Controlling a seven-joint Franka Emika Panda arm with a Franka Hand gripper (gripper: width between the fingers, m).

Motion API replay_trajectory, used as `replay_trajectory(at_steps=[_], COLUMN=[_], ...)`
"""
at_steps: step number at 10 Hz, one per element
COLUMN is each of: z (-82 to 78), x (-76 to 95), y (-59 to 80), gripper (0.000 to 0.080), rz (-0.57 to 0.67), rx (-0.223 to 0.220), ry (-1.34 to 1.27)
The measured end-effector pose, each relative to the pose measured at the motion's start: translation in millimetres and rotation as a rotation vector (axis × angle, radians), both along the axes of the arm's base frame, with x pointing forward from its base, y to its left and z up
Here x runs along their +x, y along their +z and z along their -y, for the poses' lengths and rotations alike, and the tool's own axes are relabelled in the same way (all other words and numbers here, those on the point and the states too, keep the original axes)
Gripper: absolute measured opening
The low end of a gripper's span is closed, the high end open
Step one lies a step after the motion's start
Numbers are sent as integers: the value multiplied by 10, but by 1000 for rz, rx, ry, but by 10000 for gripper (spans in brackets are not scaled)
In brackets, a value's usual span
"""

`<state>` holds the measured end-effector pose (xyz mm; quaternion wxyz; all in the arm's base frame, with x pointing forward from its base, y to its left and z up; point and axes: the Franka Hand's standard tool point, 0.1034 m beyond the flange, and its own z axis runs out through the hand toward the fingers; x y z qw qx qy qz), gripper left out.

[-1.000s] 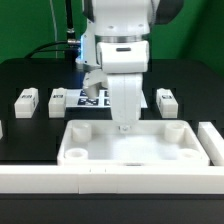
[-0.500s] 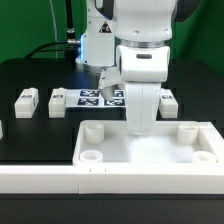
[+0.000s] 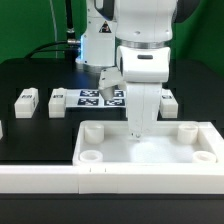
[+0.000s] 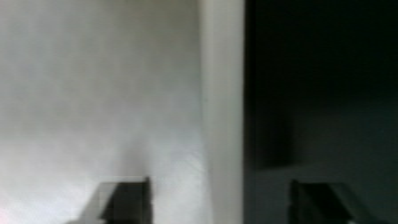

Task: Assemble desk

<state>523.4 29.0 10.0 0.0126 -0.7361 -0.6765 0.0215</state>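
The white desk tabletop [image 3: 150, 150] lies in front, rim up, with round corner sockets. My gripper [image 3: 137, 130] points straight down at the middle of its far rim. In the wrist view the rim [image 4: 221, 110] runs between my two dark fingertips [image 4: 128, 202], which stand well apart on either side without touching it, so the gripper [image 4: 221, 203] is open. White block legs with markers lie behind: two at the exterior view's left [image 3: 26, 100] [image 3: 57, 101] and one at its right [image 3: 167, 99], partly hidden by the arm.
The marker board [image 3: 98, 96] lies behind the gripper. A long white rail [image 3: 60, 180] runs along the front of the tabletop. The black table [image 3: 40, 135] shows to the left of the tabletop.
Since one second ago the gripper and the tabletop have both shifted toward the exterior view's right. Over the last half second the gripper's fingers have opened.
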Motion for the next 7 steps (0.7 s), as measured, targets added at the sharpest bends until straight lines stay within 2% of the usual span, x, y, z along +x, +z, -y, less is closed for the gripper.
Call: replay_trajectory(at_steps=[1,2,3,7], z=[0,0,1,2], x=[-1,-1,-1,-2], y=[-1,-2,-2,-3], gripper=[470,611,638,649], rz=[0,0,0,-1], rx=[0,0,0,0], ry=[0,0,0,0])
